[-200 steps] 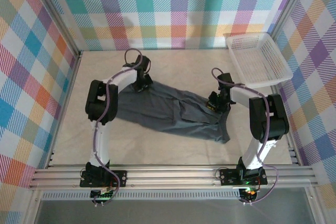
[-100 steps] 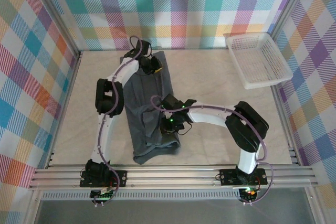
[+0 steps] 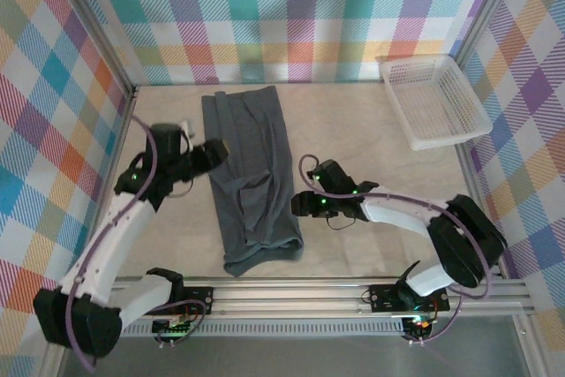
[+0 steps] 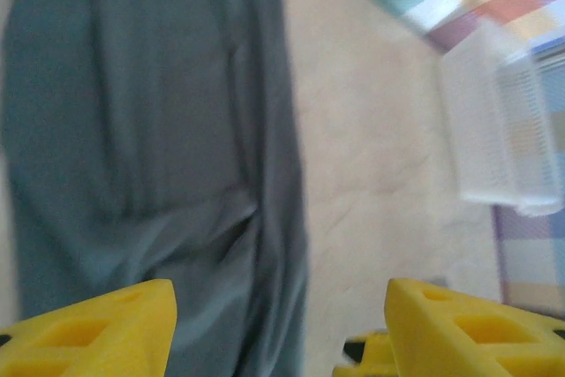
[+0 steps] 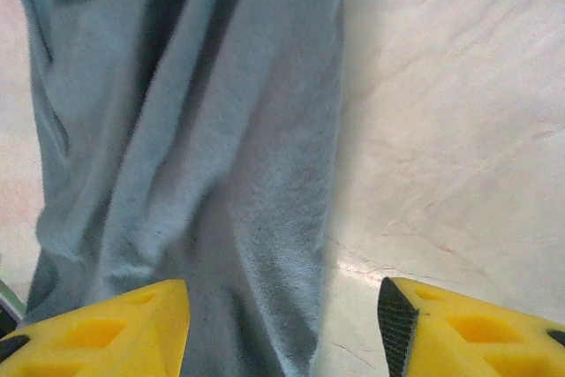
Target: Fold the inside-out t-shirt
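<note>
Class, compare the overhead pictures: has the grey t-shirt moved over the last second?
Yes. The t-shirt turned from lying crosswise to lengthwise, one end now near the back wall, well left of the fixed white basket.

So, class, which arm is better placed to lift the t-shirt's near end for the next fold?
Probably the right. The right gripper sits open beside the nearer half of the t-shirt, closer to that end; the left gripper, also open, is beside its farther half.
</note>
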`<state>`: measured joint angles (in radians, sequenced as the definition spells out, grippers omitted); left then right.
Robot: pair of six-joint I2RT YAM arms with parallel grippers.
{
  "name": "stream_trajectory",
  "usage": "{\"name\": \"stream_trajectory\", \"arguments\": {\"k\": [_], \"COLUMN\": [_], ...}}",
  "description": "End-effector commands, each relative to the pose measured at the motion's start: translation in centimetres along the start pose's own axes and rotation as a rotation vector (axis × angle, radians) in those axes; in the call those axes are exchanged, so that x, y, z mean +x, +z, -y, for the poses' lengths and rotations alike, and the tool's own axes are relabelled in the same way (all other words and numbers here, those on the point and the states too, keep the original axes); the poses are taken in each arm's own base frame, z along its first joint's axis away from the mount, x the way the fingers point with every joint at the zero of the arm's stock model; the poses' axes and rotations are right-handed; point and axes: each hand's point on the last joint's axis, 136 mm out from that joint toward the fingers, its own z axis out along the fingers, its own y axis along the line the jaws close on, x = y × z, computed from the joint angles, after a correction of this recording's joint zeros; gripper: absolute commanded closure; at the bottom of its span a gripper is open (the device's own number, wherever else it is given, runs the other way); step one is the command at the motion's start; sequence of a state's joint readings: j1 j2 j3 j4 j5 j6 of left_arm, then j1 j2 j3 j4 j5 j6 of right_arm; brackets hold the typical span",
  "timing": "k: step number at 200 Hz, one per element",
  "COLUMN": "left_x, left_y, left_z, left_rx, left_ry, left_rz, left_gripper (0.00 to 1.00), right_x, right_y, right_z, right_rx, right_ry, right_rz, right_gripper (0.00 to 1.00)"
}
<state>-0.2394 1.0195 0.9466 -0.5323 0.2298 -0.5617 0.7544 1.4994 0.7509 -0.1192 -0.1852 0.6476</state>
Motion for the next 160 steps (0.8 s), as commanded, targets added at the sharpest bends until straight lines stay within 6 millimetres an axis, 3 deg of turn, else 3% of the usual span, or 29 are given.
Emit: {"name": "stream_trajectory", "arguments": {"k": [1,38,56,92,113,138,160], "left_x": [4.9,9.1,11.1,14.8,16.4,17.0,17.1], "left_y": [0.2,0.0,0.3,1.4,2.2,3.3,4.7], "left_z": [-4.9,-7.7,-9.1,-11.6,-12.4,-12.0,-11.1], "left_rx": [-0.133,-0.161,-0.221,-0.284,-0.3,-0.289,-0.251], "left_ry": [-0.088,-0.166,-0.171,-0.228,-0.244,-0.226,-0.235], "left_rz": [-0.099,-0.153,-0.199,-0.281,-0.324,-0.363,-0.381], "left_gripper": [0.35,0.33,0.32,0.28,0.3,0.38,0.54], "right_x": [1.0,0.6,0.4,0.4,0.1,-0.3,0.0], "right_y": [1.8,3.4,3.6,3.1,1.9,0.7,1.0], "right_z": [-2.0,-2.9,-2.8,-4.1,-4.7,-4.7,-4.5], "right_rx": [-0.123,-0.171,-0.166,-0.227,-0.249,-0.243,-0.242], "right_ry": [0.031,0.017,0.019,0.007,0.004,0.0,0.003], "right_rz": [-0.081,-0.111,-0.105,-0.116,-0.088,-0.037,-0.053], "right_gripper": [0.42,0.45,0.55,1.0,1.0,1.0,1.0]}}
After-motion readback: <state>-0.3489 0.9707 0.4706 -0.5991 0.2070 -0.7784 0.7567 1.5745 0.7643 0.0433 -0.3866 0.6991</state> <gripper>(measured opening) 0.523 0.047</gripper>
